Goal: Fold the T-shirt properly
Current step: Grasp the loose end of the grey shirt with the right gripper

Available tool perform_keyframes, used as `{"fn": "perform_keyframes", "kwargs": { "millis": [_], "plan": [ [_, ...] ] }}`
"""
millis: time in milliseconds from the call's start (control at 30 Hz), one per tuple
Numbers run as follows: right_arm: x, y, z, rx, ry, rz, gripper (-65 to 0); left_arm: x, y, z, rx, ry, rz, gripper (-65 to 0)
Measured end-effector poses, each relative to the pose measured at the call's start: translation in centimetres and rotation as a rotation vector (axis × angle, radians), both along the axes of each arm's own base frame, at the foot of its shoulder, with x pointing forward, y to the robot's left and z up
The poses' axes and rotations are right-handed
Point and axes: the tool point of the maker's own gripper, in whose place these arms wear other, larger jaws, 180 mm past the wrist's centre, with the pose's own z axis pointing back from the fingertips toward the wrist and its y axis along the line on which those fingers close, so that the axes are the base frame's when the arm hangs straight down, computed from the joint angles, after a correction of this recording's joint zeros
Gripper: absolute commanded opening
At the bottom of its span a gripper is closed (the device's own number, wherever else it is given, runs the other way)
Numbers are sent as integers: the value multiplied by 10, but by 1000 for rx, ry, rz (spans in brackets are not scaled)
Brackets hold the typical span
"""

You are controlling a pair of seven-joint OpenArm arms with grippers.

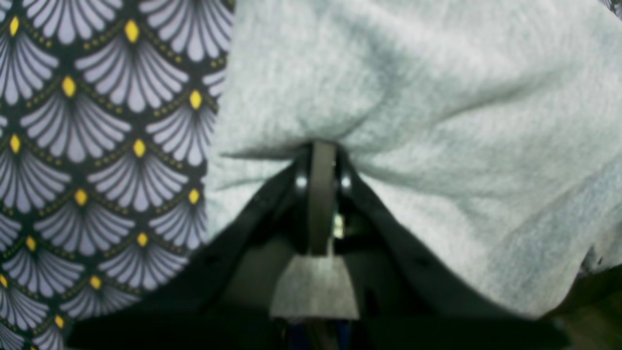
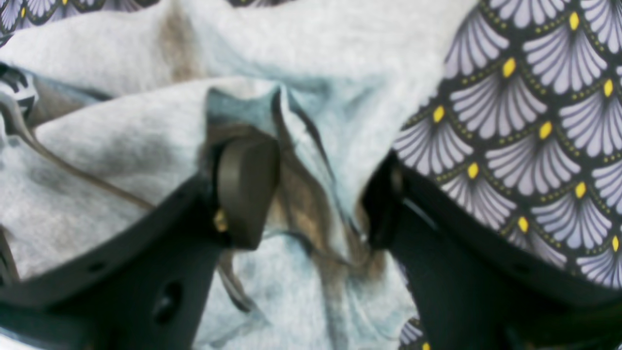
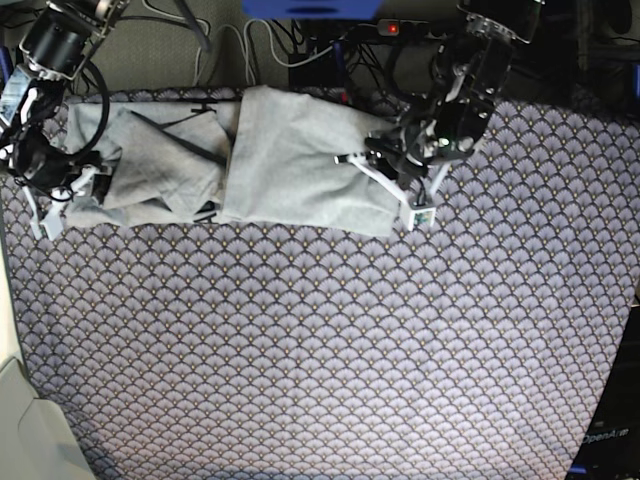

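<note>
Desk: covered by a scallop-patterned tablecloth; most of it lies bare, the work sits along the far edge.
T-shirt: spread crumpled at the far left of the desk, long axis running left to right along that far edge; the right part lies fairly flat, the left part is bunched in folds. Which end is the collar I cannot tell.
Left gripper: at the shirt's right end, fingers clenched on a pinch of grey fabric, likely to lift or carry that edge over for a fold.
Right gripper: at the shirt's left end, fingers parted, straddling a raised ridge of cloth without clamping it, apparently set to grip there.
</note>
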Motion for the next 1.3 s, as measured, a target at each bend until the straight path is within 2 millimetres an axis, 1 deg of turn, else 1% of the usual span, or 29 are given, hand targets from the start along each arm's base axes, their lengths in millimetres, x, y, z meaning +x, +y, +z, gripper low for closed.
{"fn": "perform_keyframes", "kwargs": {
  "millis": [267, 367, 533, 967, 1133, 1200, 1300],
  "plan": [
    [-2, -1, 1, 1, 4, 0, -366, 0, 0, 0, 0, 0, 0, -647],
    [-6, -2, 1, -2, 7, 2, -367, 0, 0, 0, 0, 0, 0, -647],
    [-20, -2, 3, -48, 30, 21, -367, 0, 0, 0, 0, -1, 0, -647],
    [-21, 2, 1, -40, 29, 19, -369, 0, 1, 1, -1, -2, 0, -647],
    [-23, 2, 1, -41, 44, 24, -373, 1, 1, 9, -4, -18, 4, -647],
    [-23, 2, 1, -41, 46, 24, -402, 2, 0, 10, -7, -24, 3, -647],
    [-23, 2, 1, -40, 48, 24, -483, 2, 0, 10, -7, -24, 3, -647]
  ]
}}
